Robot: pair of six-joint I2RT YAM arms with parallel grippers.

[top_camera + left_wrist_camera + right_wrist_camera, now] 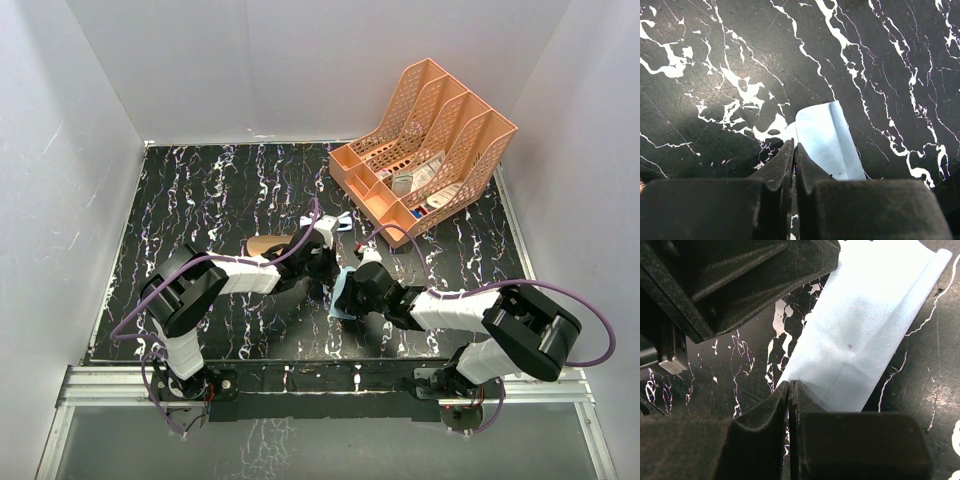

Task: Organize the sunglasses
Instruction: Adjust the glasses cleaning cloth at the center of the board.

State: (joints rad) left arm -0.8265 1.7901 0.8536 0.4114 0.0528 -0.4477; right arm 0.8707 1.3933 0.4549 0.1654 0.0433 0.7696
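Jaws tight together on left gripper and right gripper, both tips at light blue cloth

Part of the scene sits under the arms.
From above, the cloth shows only as a sliver between the wrists, the case is partly covered by the left arm, the sunglasses are too small to make out, and the contents of the organizer can't be told.
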